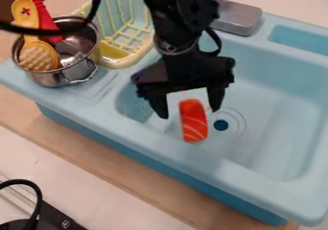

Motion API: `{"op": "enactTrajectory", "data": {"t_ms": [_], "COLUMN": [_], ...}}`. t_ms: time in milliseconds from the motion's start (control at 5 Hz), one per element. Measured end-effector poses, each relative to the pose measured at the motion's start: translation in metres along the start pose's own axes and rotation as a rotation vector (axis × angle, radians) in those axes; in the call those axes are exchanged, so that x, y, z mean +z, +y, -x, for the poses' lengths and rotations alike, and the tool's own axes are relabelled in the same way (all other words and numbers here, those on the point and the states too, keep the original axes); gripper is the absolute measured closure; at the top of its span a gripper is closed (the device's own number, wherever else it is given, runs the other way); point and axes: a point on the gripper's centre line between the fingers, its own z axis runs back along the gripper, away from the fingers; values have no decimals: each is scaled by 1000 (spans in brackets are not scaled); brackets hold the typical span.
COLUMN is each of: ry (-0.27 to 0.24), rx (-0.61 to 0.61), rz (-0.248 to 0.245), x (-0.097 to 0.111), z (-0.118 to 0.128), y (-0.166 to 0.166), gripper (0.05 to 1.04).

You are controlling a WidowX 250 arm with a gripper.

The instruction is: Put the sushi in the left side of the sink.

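Nearest, one wooden counter point(101, 162) runs under one light blue sink point(122, 138). Just inside the sink's near wall is one piece of sushi point(194, 123), orange with pale stripes, left of the one round drain point(221, 125). One gripper point(189, 113) hangs over it, its jaws spread, one to either side of the sushi, grasping nothing. The placing looks all but done: the sushi is in the left part of the basin and let go, so what seems left is to lift the arm clear without nudging it. Farther back at the left stands one metal pot point(80, 72) with two utensils, one yellow point(38, 56), one red point(43, 18); beside it, one dish rack point(118, 61); at the far edge, one faucet point(238, 18).
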Motion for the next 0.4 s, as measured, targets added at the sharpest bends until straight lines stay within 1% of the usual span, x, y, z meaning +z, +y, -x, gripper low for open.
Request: {"op": "enactTrajectory", "data": {"t_ms": [200, 400], "ry": [-5, -30], "rx": [-73, -135], "rz": [-8, -31], "x": [10, 24], "z": [-6, -19], "y": [-7, -12], "gripper": [87, 87]}}
